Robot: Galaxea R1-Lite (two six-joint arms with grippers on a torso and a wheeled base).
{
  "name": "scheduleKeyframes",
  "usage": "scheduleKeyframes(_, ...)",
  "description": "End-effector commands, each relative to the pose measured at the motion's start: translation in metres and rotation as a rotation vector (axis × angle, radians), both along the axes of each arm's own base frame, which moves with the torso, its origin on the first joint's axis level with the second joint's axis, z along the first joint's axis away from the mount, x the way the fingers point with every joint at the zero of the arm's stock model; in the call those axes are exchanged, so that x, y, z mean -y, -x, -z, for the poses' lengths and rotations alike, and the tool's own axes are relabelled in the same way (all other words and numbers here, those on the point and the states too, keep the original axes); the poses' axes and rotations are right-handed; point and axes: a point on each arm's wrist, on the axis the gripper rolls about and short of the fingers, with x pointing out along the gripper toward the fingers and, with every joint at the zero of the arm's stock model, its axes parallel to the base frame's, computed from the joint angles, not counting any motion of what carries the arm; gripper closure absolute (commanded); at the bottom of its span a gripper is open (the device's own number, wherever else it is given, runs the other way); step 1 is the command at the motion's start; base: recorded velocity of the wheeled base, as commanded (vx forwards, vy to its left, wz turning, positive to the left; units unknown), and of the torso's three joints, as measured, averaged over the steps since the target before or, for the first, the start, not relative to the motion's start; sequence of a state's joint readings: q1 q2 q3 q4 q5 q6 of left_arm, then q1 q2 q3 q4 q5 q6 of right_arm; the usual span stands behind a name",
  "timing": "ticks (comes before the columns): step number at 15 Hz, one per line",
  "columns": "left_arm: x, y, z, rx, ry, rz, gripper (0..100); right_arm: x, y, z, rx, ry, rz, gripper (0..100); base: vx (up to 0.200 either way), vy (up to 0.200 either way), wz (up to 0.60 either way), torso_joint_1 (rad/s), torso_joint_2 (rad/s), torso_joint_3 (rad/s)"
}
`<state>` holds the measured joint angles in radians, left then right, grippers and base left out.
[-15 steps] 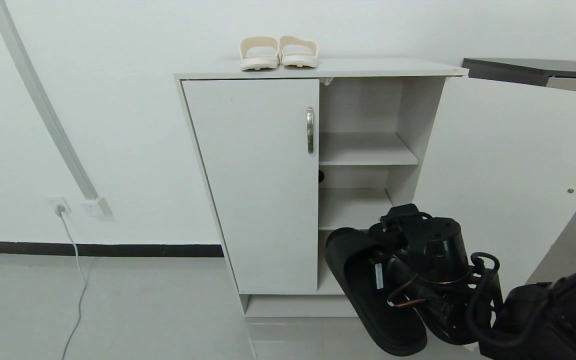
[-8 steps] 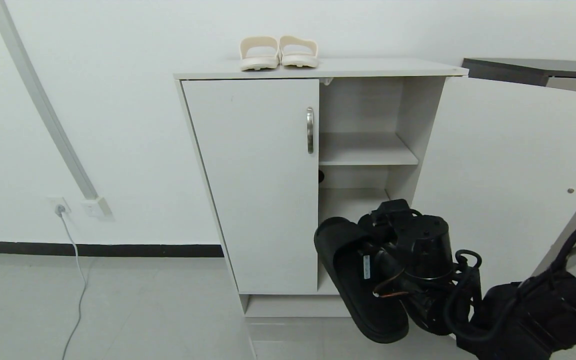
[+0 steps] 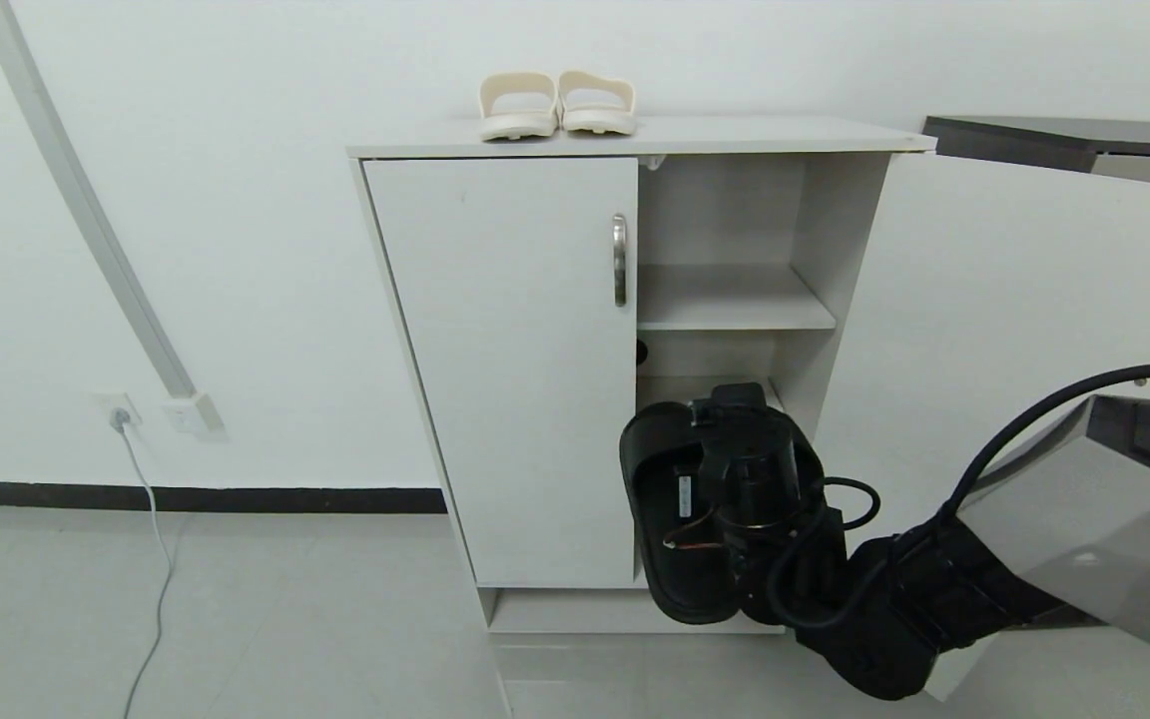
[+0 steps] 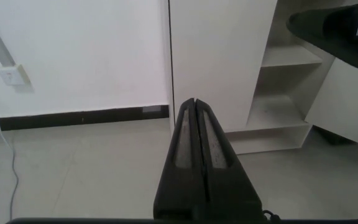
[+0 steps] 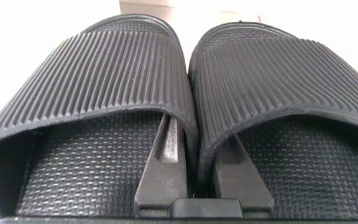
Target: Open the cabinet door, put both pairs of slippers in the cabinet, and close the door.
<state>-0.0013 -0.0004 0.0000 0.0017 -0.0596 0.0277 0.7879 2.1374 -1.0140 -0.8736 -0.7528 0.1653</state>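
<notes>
A white cabinet (image 3: 495,369) has its left door shut and its right door (image 3: 1014,330) swung wide open. A beige pair of slippers (image 3: 555,105) sits on the cabinet top. My right gripper (image 3: 735,469) is shut on the black pair of slippers (image 3: 675,509), holding them side by side and nearly level at the mouth of the lower compartments. In the right wrist view its fingers (image 5: 169,155) sit under the ribbed straps, pinching the black slippers' (image 5: 123,81) inner edges together. My left gripper (image 4: 194,134) is shut on nothing, low over the floor facing the cabinet (image 4: 222,62).
An upper shelf (image 3: 735,300) inside the cabinet is bare. A wall socket (image 3: 121,414) with a cable (image 3: 161,569) trailing over the floor lies to the left. A grey unit (image 3: 1064,135) stands behind the open door. Open floor stretches left of the cabinet.
My right arm has carried the black slippers forward, from in front of the open door into the cabinet opening, and they now point straighter at the cabinet.
</notes>
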Motion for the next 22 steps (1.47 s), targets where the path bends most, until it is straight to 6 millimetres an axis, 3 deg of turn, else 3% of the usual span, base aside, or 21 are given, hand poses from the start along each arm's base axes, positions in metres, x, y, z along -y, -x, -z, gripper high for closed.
scheduleKeyframes(1,0.0,0.0,0.0,-0.002,0.0,0.001,100,-0.003,-0.002,0.008,-0.012,0.012,0.001,100,0.0,0.0,0.0,0.0,0.0,0.0)
scheduleKeyframes(7,0.0,0.0,0.0,-0.002,0.0,0.001,100,-0.001,-0.004,0.017,-0.029,0.03,0.006,100,0.0,-0.167,0.0,0.003,0.0,0.003)
scheduleKeyframes(15,0.0,0.0,0.0,-0.002,-0.001,0.001,100,0.008,-0.013,0.03,-0.055,0.029,0.042,100,0.0,0.0,0.0,0.0,0.0,0.0)
scheduleKeyframes(22,0.0,0.0,0.0,-0.002,0.0,0.001,100,0.004,-0.019,0.04,-0.052,-0.024,-0.003,100,0.0,0.0,0.0,0.0,0.0,0.0)
